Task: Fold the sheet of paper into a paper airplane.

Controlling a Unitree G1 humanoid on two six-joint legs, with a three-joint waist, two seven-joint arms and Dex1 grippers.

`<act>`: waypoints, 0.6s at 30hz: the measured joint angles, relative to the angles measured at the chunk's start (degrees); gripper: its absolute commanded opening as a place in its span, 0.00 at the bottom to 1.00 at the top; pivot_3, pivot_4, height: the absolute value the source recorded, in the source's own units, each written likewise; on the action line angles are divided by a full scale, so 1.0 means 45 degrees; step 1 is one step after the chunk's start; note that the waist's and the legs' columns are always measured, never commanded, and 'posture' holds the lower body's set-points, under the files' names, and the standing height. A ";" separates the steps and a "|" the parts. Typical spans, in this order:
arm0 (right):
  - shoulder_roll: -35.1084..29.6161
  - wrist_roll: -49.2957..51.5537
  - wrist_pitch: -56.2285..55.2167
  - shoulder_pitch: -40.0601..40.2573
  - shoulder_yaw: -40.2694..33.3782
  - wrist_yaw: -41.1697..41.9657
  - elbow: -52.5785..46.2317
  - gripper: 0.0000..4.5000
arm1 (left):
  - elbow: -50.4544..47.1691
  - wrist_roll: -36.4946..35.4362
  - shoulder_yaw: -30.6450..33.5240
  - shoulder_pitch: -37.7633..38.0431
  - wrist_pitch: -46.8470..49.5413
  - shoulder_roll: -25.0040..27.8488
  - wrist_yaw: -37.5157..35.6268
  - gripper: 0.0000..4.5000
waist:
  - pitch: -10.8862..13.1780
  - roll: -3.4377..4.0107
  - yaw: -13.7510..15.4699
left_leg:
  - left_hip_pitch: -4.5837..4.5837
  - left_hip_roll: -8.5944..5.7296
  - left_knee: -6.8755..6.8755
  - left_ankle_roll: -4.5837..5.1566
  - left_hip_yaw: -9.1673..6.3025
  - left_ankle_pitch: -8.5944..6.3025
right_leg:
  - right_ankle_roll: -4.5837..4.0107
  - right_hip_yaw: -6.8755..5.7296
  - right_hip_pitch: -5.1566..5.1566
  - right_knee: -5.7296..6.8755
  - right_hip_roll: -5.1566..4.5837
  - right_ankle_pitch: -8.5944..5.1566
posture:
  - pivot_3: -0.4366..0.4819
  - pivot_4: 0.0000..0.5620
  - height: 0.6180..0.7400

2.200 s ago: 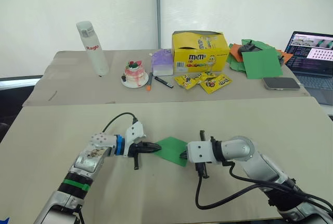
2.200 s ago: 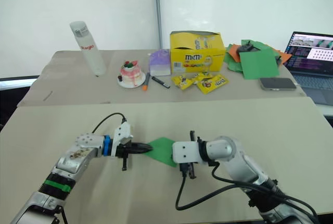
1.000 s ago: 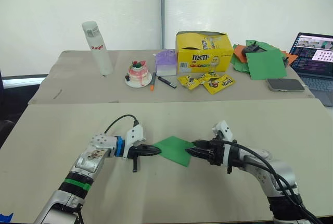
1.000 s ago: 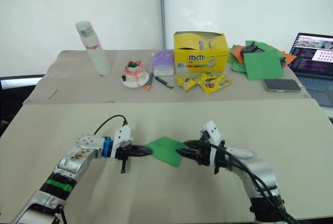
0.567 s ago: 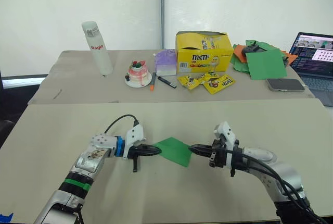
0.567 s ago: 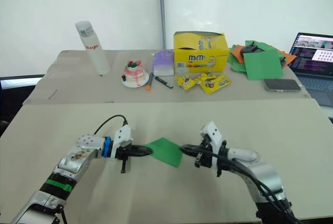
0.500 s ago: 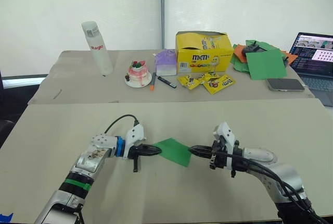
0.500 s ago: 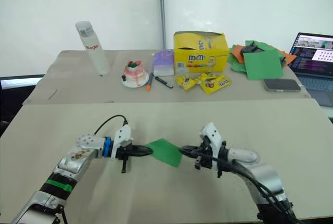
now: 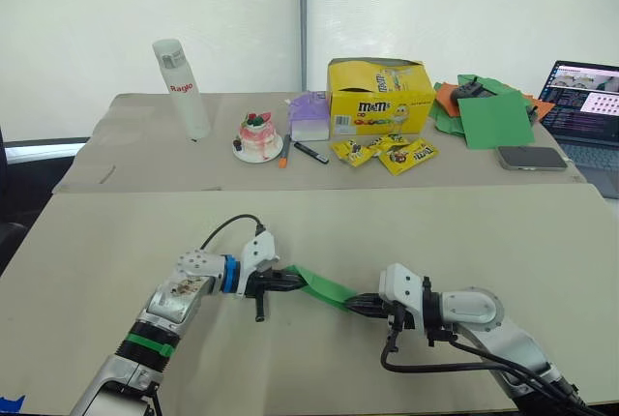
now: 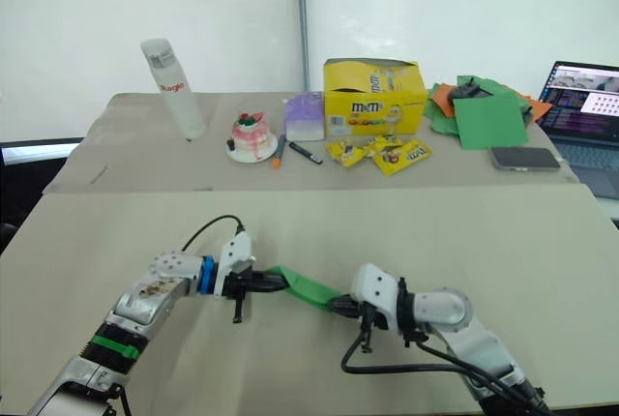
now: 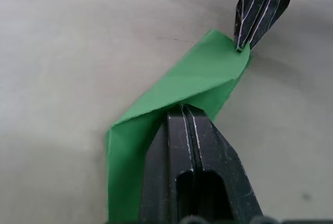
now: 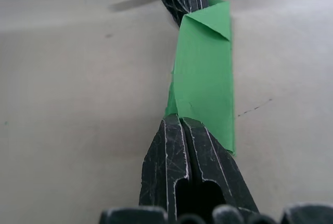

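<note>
The left gripper (image 9: 293,282) and right gripper (image 9: 360,305) each pinch 1 end of the folded sheet of paper (image 9: 325,287) over the middle of the near table top.

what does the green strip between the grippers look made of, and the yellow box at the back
The green sheet of paper looks like thin matte paper: it holds sharp creases and a folded corner, and bends between the left gripper and right gripper, whose jaws are shut on its ends. The yellow candy box looks like printed cardboard with a slight sheen; its torn-open top flaps stand stiffly.
</note>
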 measured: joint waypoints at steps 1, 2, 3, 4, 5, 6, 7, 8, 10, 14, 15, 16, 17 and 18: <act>-0.0046 -0.0132 -0.0141 -0.0030 0.0052 0.0000 0.0009 0.01 | -0.0060 -0.0078 0.0002 0.0029 0.0093 0.0016 -0.0069 0.00 | 0.0000 -0.0001 0.0000 | 0.0000 0.0002 0.0000 0.0000 -0.0001 0.0000 | 0.0000 0.0000 0.0000 0.0000 0.0003 0.0000 | 0.48 0.27 1.00; -0.0049 -0.0195 -0.0212 -0.0037 0.0073 -0.0007 0.0018 0.01 | -0.0135 -0.0239 0.0017 0.0068 0.0269 0.0041 -0.0178 0.00 | 0.0001 -0.0003 0.0000 | 0.0000 0.0004 0.0000 0.0000 -0.0001 0.0000 | 0.0000 -0.0001 0.0000 0.0000 0.0005 0.0000 | 0.48 0.27 1.00; -0.0049 -0.0244 -0.0261 -0.0050 0.0110 -0.0034 0.0018 0.01 | -0.0241 -0.0502 0.0031 0.0114 0.0589 0.0132 -0.0379 0.00 | 0.0003 -0.0005 -0.0012 | -0.0001 0.0005 -0.0001 0.0000 -0.0001 0.0000 | 0.0000 0.0000 -0.0003 0.0001 0.0006 0.0000 | 0.48 0.27 1.00; -0.0049 -0.0299 -0.0320 -0.0056 0.0137 -0.0060 0.0022 0.01 | -0.0333 -0.0796 0.0080 0.0132 0.0960 0.0238 -0.0618 0.00 | 0.0004 -0.0006 -0.0019 | -0.0001 0.0006 -0.0001 0.0000 -0.0001 0.0000 | 0.0000 0.0000 -0.0004 0.0002 0.0007 0.0000 | 0.48 0.27 1.00; -0.0049 -0.0315 -0.0329 -0.0061 0.0155 -0.0084 0.0022 0.01 | -0.0428 -0.1041 0.0183 0.0133 0.1202 0.0351 -0.0803 0.00 | 0.0006 -0.0011 -0.0026 | -0.0001 0.0011 -0.0001 0.0000 -0.0002 0.0000 | -0.0001 -0.0001 -0.0005 0.0003 0.0012 0.0000 | 0.48 0.27 1.00; -0.0049 -0.0339 -0.0337 -0.0070 0.0179 -0.0103 0.0019 0.01 | -0.0488 -0.1198 0.0244 0.0100 0.1396 0.0506 -0.0960 0.00 | 0.0007 -0.0012 -0.0029 | 0.0000 0.0013 0.0000 0.0000 -0.0002 0.0000 | -0.0001 -0.0001 -0.0004 0.0003 0.0016 0.0000 | 0.48 0.27 1.00; -0.0049 -0.0392 -0.0349 -0.0079 0.0199 -0.0117 0.0005 0.01 | -0.0501 -0.1312 0.0268 0.0047 0.1527 0.0710 -0.1167 0.00 | 0.0007 -0.0012 -0.0033 | 0.0000 0.0013 0.0000 0.0000 -0.0002 0.0000 | -0.0001 -0.0001 -0.0005 0.0003 0.0016 0.0000 | 0.48 0.27 1.00; -0.0049 -0.0425 -0.0354 -0.0082 0.0206 -0.0119 -0.0002 0.01 | -0.0504 -0.1412 0.0284 0.0011 0.1646 0.0866 -0.1339 0.00 | 0.0007 -0.0012 -0.0036 | 0.0001 0.0013 -0.0001 0.0000 -0.0002 0.0000 | -0.0001 -0.0001 -0.0004 0.0004 0.0016 0.0000 | 0.48 0.27 1.00; -0.0051 -0.0519 -0.0354 -0.0081 0.0209 -0.0122 -0.0017 0.01 | -0.0616 -0.1879 0.0472 -0.0019 0.2148 0.0917 -0.1642 0.00 | 0.0007 -0.0013 -0.0036 | 0.0001 0.0013 -0.0001 0.0000 -0.0002 0.0000 | -0.0001 -0.0001 -0.0004 0.0004 0.0015 0.0000 | 0.48 0.27 1.00; -0.0057 -0.0580 -0.0352 -0.0089 0.0233 -0.0157 -0.0088 0.01 | -0.1121 -0.2769 0.0735 -0.0420 0.2733 0.0273 -0.1607 0.00 | 0.0012 -0.0028 -0.0034 | 0.0001 0.0015 0.0001 0.0000 -0.0006 0.0000 | -0.0001 -0.0004 -0.0001 0.0004 0.0017 0.0000 | 0.48 0.27 1.00; -0.0057 -0.0589 -0.0343 -0.0092 0.0236 -0.0161 -0.0099 0.01 | -0.1079 -0.2692 0.0741 -0.0571 0.2627 -0.0002 -0.1353 0.00 | 0.0012 -0.0027 -0.0031 | 0.0002 0.0014 0.0002 -0.0001 -0.0006 0.0000 | -0.0001 -0.0004 0.0000 0.0005 0.0017 0.0001 | 0.48 0.27 1.00; -0.0057 -0.0596 -0.0317 -0.0099 0.0244 -0.0165 -0.0120 0.01 | -0.0940 -0.2532 0.0719 -0.0696 0.2397 -0.0296 -0.1084 0.00 | 0.0012 -0.0028 -0.0033 | 0.0002 0.0014 0.0001 -0.0001 -0.0005 0.0001 | -0.0001 -0.0003 0.0000 0.0004 0.0016 0.0001 | 0.48 0.27 1.00; -0.0057 -0.0598 -0.0305 -0.0107 0.0262 -0.0170 -0.0137 0.01 | -0.0791 -0.2371 0.0665 -0.0767 0.2244 -0.0547 -0.0873 0.00 | 0.0012 -0.0030 -0.0036 | 0.0002 0.0013 0.0001 -0.0002 -0.0004 0.0001 | -0.0002 -0.0003 -0.0001 0.0004 0.0017 0.0001 | 0.48 0.27 1.00; -0.0057 -0.0601 -0.0302 -0.0120 0.0291 -0.0187 -0.0152 0.01 | -0.0629 -0.2168 0.0558 -0.0789 0.2037 -0.0687 -0.0722 0.00 | 0.0012 -0.0031 -0.0036 | 0.0002 0.0013 0.0001 -0.0003 -0.0004 0.0002 | -0.0002 -0.0002 -0.0004 0.0005 0.0017 0.0001 | 0.48 0.27 1.00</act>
